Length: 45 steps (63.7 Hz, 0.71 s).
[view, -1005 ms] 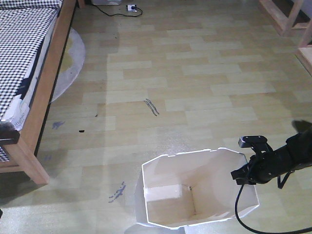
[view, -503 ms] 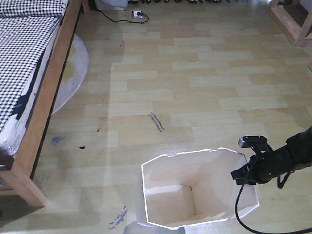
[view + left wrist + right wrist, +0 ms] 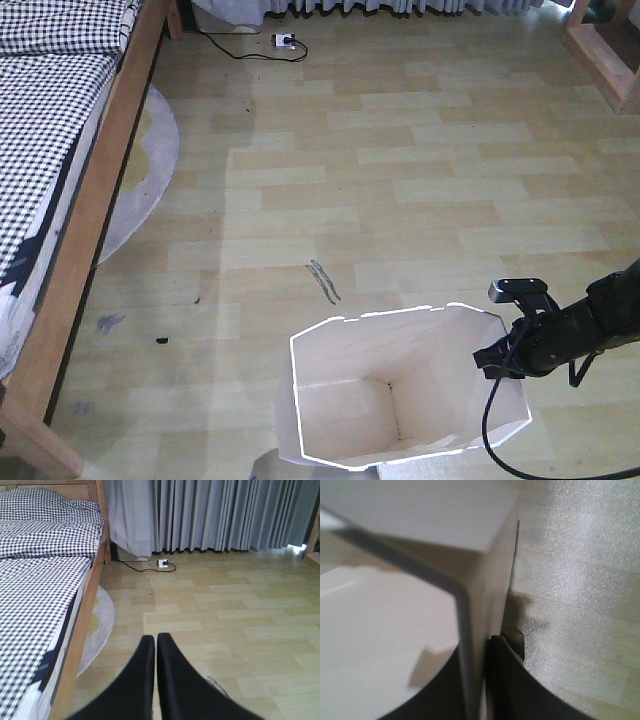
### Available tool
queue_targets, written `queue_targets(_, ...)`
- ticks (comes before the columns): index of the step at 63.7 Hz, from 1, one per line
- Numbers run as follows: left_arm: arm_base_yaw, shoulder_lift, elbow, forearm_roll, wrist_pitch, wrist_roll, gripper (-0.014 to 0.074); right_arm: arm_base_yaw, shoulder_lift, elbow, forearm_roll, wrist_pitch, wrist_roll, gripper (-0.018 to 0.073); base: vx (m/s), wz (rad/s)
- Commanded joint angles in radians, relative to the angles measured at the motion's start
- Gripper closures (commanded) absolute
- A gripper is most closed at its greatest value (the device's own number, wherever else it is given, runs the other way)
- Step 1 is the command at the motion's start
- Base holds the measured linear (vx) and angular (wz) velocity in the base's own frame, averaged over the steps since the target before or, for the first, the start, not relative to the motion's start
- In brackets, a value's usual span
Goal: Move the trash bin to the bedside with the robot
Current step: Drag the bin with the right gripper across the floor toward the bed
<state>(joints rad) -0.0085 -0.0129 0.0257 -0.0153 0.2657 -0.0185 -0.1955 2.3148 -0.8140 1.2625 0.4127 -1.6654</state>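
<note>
The white trash bin (image 3: 400,350) stands at the bottom centre of the front view, open side up, with a cream inside. My right gripper (image 3: 497,358), on a slim black arm (image 3: 575,330), is shut on the bin's right rim. In the right wrist view the thin bin wall (image 3: 468,625) runs between the two jaws of the right gripper (image 3: 481,647). The wooden bed frame (image 3: 95,210) with checked bedding (image 3: 45,110) lies along the left edge, apart from the bin. My left gripper (image 3: 156,645) is shut on nothing, above the floor next to the bed frame (image 3: 85,615).
A round grey rug (image 3: 150,165) pokes out from under the bed. A white power strip (image 3: 285,42) with a black cable lies by the grey curtains (image 3: 220,515) at the far wall. Wooden furniture legs (image 3: 600,50) stand at the top right. Dark scuffs (image 3: 325,280) mark the plank floor.
The floor and bed have slid down in the front view, so the whole view has advanced toward the far wall. The bin and right arm keep their place in the frame.
</note>
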Motion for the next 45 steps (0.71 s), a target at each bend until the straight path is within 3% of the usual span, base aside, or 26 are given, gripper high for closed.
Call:
queue_targets(1, -0.003, -0.014, 0.019, -0.003, -0.069, -0.004, 0.0602, -0.002, -0.066, -0.005, 0.028, 0.190, 0.000, 0.0564, 0.27, 0.01)
queue_targets(45, -0.003, -0.014, 0.019, -0.003, -0.069, -0.004, 0.0602, -0.002, -0.066, -0.005, 0.029, 0.193, 0.000, 0.0564, 0.30, 0.02)
